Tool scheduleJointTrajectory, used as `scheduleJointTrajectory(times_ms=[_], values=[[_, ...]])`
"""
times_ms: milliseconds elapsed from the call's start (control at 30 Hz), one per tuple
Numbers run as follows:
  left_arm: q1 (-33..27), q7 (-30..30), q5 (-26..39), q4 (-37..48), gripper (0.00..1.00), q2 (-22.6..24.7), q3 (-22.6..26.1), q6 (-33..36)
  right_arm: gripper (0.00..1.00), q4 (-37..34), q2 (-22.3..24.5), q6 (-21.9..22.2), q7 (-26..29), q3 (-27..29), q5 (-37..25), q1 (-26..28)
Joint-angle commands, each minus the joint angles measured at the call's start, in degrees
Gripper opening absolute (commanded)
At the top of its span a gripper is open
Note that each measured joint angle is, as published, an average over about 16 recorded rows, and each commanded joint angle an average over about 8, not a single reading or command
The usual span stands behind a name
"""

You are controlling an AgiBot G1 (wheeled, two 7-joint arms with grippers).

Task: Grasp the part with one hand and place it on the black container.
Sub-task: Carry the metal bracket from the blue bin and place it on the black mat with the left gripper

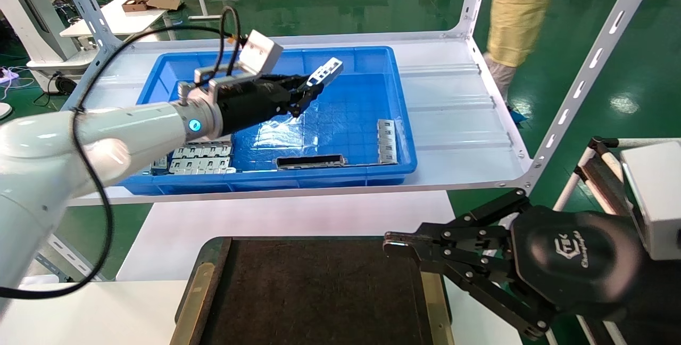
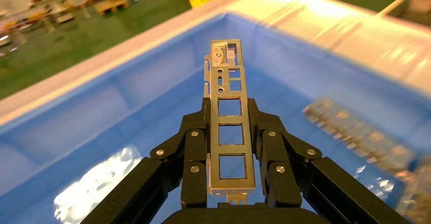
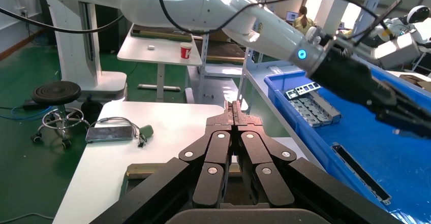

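My left gripper (image 1: 304, 91) is shut on the part (image 1: 325, 72), a narrow silver-grey bar with square cutouts, and holds it in the air above the blue bin's floor. In the left wrist view the part (image 2: 227, 113) sticks out lengthwise between the two fingers (image 2: 194, 153) of the left gripper (image 2: 228, 113). The black container (image 1: 314, 292), a flat matte dark tray with brass strips on its sides, lies at the near edge of the white table. My right gripper (image 1: 396, 246) is shut and empty, parked over the tray's right side; it also shows in its own wrist view (image 3: 234, 113).
The blue plastic bin (image 1: 319, 177) sits on a white metal shelf (image 1: 457, 116). It holds flat grey perforated plates (image 1: 202, 157), a dark-faced long bar (image 1: 310, 161) and another silver bar (image 1: 387, 141). Shelf uprights (image 1: 585, 73) stand at both sides. A person in yellow (image 1: 518, 9) stands behind.
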Motion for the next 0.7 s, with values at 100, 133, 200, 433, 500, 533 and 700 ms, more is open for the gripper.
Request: scheduleJointTrajectory(times_ms=[100,133,200,433,500,533,700], values=[[-0.77,0.85,-2.21,-0.11,0.00,-1.98,-1.25,6.66,0.00,0.00,0.01,0.01,-0.01,-0.01,0.01,0.00],[-0.69,1.02,-2.73,-0.24,0.00,-2.66,-1.52,8.85,0.00,0.00,0.01,0.01,-0.01,-0.02,0.01,0.00],[-0.33,1.24,-3.65,-0.49,0.00,-3.93,-2.00,12.71,0.00,0.00,0.01,0.01,-0.01,-0.03,0.02,0.01],[2.81,-0.23,-6.10,-2.91,0.00,-7.95,-3.08,23.12,0.00,0.00,0.02,0.02,-0.03,-0.05,0.04,0.01],[4.11,-1.35,-6.73,-4.51,0.00,-9.16,-3.29,25.62,0.00,0.00,0.02,0.03,-0.03,-0.06,0.04,0.01],[4.89,-1.99,-7.04,-5.58,0.00,-9.79,-3.36,26.87,0.00,0.00,0.03,0.03,-0.03,-0.06,0.04,0.01],[9.72,-5.75,-8.79,-12.78,0.00,-13.07,-3.53,33.43,0.00,0.00,0.03,0.04,-0.04,-0.08,0.06,0.02]])
